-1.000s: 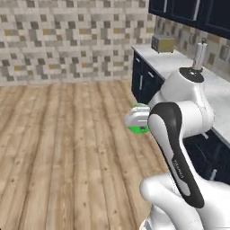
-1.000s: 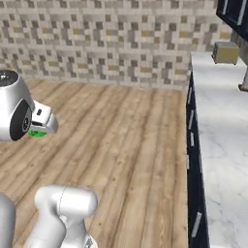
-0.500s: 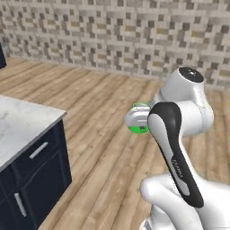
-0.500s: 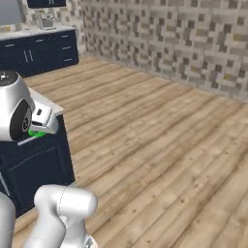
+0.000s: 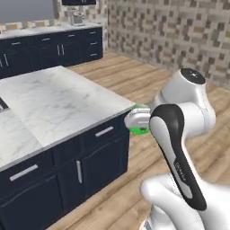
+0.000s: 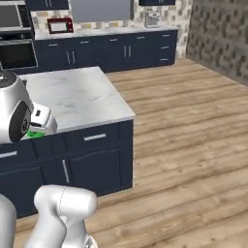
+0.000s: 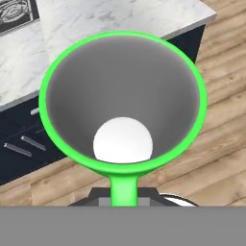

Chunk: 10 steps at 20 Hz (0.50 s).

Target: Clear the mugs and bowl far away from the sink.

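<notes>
Hand (image 5: pixel 140 122) was clamped tight on green mug (image 7: pixel 123 101), held in air just off corner of white marble table (image 5: pixel 58 101); navy cabinets (image 6: pixel 97 160) below, wood floor (image 6: pixel 193 126), stone-tile wall (image 5: pixel 179 31).

The base turns, so both base views sweep across the kitchen: a second ago they look over bare wood floor toward the stone wall, half a second ago a marble corner slides in at the edge. Now the marble island counter (image 5: pixel 58 101) lies broad ahead, with the back wall's dark cabinets (image 6: pixel 121 48) in sight. The green mug (image 5: pixel 140 129) now hangs just off the counter's corner rather than over open floor.
</notes>
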### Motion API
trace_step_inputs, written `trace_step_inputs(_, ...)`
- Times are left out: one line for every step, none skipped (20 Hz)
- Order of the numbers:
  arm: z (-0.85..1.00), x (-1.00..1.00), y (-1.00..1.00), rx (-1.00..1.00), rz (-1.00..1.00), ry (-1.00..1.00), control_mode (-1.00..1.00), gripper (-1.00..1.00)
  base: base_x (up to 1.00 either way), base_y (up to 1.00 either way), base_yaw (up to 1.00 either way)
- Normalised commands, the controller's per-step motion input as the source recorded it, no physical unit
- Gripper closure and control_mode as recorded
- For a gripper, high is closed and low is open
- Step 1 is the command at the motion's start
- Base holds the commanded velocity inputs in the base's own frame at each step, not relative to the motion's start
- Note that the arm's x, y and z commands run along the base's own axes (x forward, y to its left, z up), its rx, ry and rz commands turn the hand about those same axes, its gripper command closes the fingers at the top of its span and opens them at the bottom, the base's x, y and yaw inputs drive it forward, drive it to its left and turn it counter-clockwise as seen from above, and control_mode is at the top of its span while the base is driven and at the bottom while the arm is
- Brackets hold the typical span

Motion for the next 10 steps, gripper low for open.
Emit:
trace_step_inputs(0.0, 0.0, 0.0, 0.0, 0.0, 0.0, 1.0, 1.0, 0.68, 0.48, 0.59)
trace_step_inputs(0.0, 0.0, 0.0, 0.0, 0.0, 0.0, 1.0, 1.0, 0.74, 0.44, 0.56)
trace_step_inputs(0.0, 0.0, 0.0, 0.0, 0.0, 0.0, 1.0, 1.0, 0.91, 0.32, 0.54)
trace_step_inputs(0.0, 0.0, 0.0, 0.0, 0.0, 0.0, 1.0, 1.0, 1.0, 0.23, 0.54)
trace_step_inputs(0.0, 0.0, 0.0, 0.0, 0.0, 0.0, 1.0, 1.0, 1.0, 0.18, 0.53)
trace_step_inputs(0.0, 0.0, 0.0, 0.0, 0.0, 0.0, 1.0, 1.0, 1.0, 0.09, 0.49)
trace_step_inputs(0.0, 0.0, 0.0, 0.0, 0.0, 0.0, 1.0, 1.0, 1.0, 0.06, 0.47)
trace_step_inputs(0.0, 0.0, 0.0, 0.0, 0.0, 0.0, 1.0, 1.0, 1.0, 0.06, 0.45)
trace_step_inputs(0.0, 0.0, 0.0, 0.0, 0.0, 0.0, 1.0, 1.0, 0.83, 0.04, 0.43)
trace_step_inputs(0.0, 0.0, 0.0, 0.0, 0.0, 0.0, 1.0, 1.0, 0.77, 0.01, 0.43)
